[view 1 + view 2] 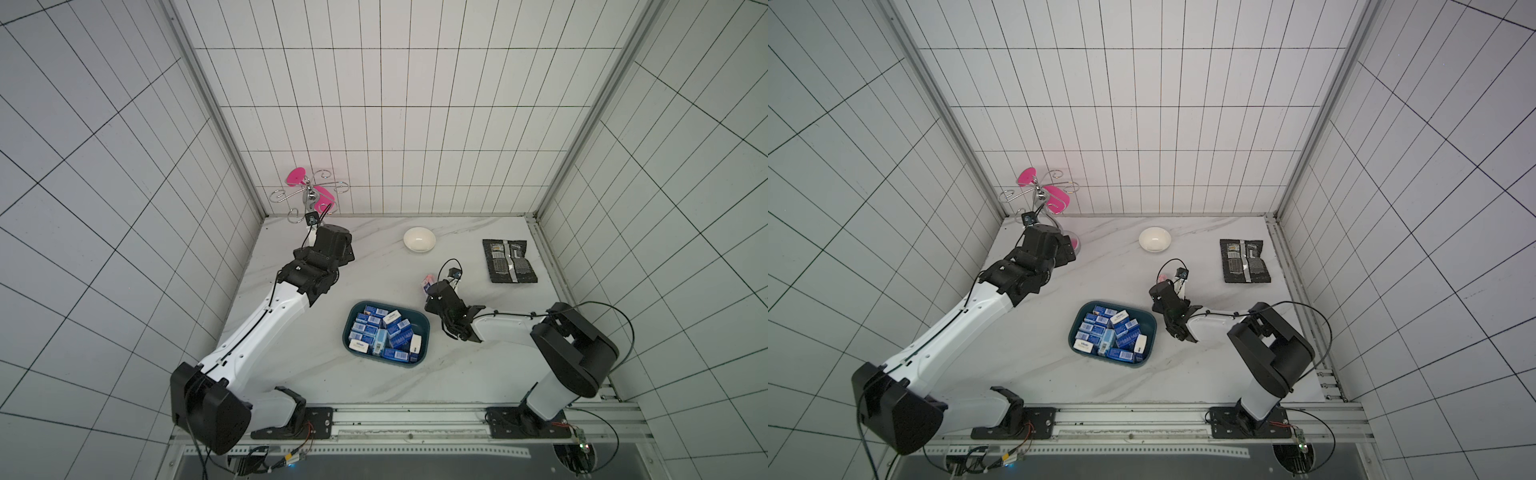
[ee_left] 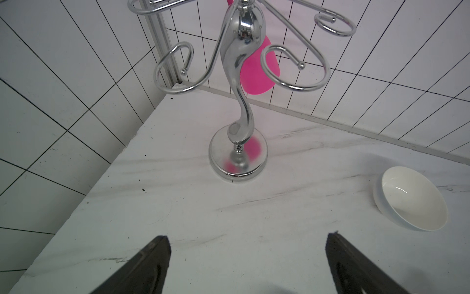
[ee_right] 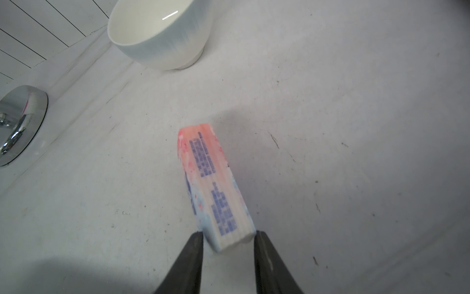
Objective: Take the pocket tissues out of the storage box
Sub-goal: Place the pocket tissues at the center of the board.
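1 pinkish pack [image 3: 216, 183] of the pocket tissues [image 1: 384, 334] lies on the table [image 1: 291, 332] just beyond the storage box [image 1: 345, 332], off its far right corner; the rest fill the box; the right gripper [image 3: 227, 235] stands narrow around that pack's end, pinching or not I cannot tell; the left gripper [image 2: 248, 239], far left of the box, gapes wide, empty.

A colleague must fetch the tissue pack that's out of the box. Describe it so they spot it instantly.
On the white marble-look tabletop, look between the shallow dark teal plastic storage box and the small white round bowl. A soft rectangular tissue pack is at the fingers of the right gripper; it alone is pinkish and outside the box.
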`<state>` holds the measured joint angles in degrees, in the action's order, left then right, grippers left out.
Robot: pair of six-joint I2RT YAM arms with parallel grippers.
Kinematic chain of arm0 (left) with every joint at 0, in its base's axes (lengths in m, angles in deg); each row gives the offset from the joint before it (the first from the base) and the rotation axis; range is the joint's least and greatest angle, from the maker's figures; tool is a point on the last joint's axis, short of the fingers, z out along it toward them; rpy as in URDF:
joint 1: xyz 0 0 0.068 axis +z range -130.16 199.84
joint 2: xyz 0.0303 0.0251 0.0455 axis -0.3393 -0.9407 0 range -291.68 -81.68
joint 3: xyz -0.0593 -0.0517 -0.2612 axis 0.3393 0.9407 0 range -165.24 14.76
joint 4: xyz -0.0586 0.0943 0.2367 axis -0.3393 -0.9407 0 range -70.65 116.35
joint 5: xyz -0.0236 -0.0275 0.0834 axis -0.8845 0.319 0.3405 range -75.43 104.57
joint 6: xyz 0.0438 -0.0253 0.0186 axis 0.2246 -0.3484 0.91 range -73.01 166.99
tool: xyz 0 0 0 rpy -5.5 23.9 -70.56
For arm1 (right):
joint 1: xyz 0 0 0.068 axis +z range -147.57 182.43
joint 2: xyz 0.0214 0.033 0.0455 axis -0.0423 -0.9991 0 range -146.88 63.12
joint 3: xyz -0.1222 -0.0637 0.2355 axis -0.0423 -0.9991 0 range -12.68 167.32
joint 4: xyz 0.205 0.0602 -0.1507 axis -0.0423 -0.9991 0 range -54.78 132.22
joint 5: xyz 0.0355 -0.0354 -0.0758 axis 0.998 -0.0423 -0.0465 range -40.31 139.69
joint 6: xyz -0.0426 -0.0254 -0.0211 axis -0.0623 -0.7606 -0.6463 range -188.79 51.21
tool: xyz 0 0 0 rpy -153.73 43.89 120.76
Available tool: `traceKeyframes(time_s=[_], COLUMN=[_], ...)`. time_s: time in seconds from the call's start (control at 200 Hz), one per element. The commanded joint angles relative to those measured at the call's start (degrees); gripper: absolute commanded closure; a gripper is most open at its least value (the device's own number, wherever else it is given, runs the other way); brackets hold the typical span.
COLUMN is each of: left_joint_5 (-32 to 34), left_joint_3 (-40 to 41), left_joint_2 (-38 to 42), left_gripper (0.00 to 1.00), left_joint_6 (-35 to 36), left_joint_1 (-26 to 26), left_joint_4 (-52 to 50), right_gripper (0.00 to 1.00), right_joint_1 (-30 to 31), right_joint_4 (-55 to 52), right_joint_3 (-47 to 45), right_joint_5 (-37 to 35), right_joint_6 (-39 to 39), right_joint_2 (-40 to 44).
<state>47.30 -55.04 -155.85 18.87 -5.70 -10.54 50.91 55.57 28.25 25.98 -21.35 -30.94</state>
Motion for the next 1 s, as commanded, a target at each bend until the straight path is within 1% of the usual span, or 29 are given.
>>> traceKeyframes(time_s=[0.0, 0.175, 0.24, 0.33, 0.435, 0.46, 0.49, 0.605, 0.74, 0.855, 0.995], left_joint_5=[-0.2, 0.3, 0.4, 0.4, 0.3, 0.2, 0.2, 0.1, -0.1, 0.0, 0.0], left_joint_3=[0.6, 0.5, 0.5, 0.5, 0.4, 0.3, 0.2, -0.1, -0.4, -0.7, -0.8], left_joint_2=[1.7, 2.5, 2.7, 2.9, 2.8, 2.7, 2.7, 2.2, 1.7, 1.3, 1.2], left_gripper=[0.01, 0.02, 0.01, 0.01, 0.01, 0.01, 0.01, 0.01, 0.01, 0.02, 0.01], left_joint_6=[-0.6, -1.1, -1.2, -1.2, -1.1, -1.1, -1.1, -1.1, -1.0, -0.5, 0.1], left_joint_1=[-0.4, -0.5, -0.5, -0.6, -0.7, -0.7, -0.7, -0.8, -1.1, -1.5, -1.7], left_joint_4=[1.2, 0.4, 0.2, 0.1, 0.0, 0.0, 0.0, 0.1, 0.1, 0.1, 0.0], right_gripper=[0.55, 0.43, 0.39, 0.33, 0.22, 0.16, 0.12, 0.11, 0.14, 0.15, 0.16], right_joint_1=[0.8, 1.2, 1.3, 1.1, -0.2, -0.9, -1.7, -6.6, -12.8, -14.0, -14.1], right_joint_4=[-3.8, -9.0, -10.8, -13.2, -17.7, -18.9, -20.4, -26.0, -34.9, -37.6, -38.3], right_joint_3=[-1.1, -1.2, -1.6, -1.8, 0.3, 0.9, 1.9, 6.5, 14.6, 18.6, 21.2], right_joint_5=[2.8, 4.9, 4.1, 2.1, 1.8, 2.3, 3.2, 10.4, 19.6, 20.5, 20.2], right_joint_6=[-0.6, -3.2, -4.5, -8.3, -13.8, -14.9, -16.4, -23.1, -31.3, -36.2, -37.0], right_joint_2=[2.3, 4.3, 6.4, 10.4, 14.5, 15.1, 15.5, 14.2, 6.3, 0.4, -2.2])
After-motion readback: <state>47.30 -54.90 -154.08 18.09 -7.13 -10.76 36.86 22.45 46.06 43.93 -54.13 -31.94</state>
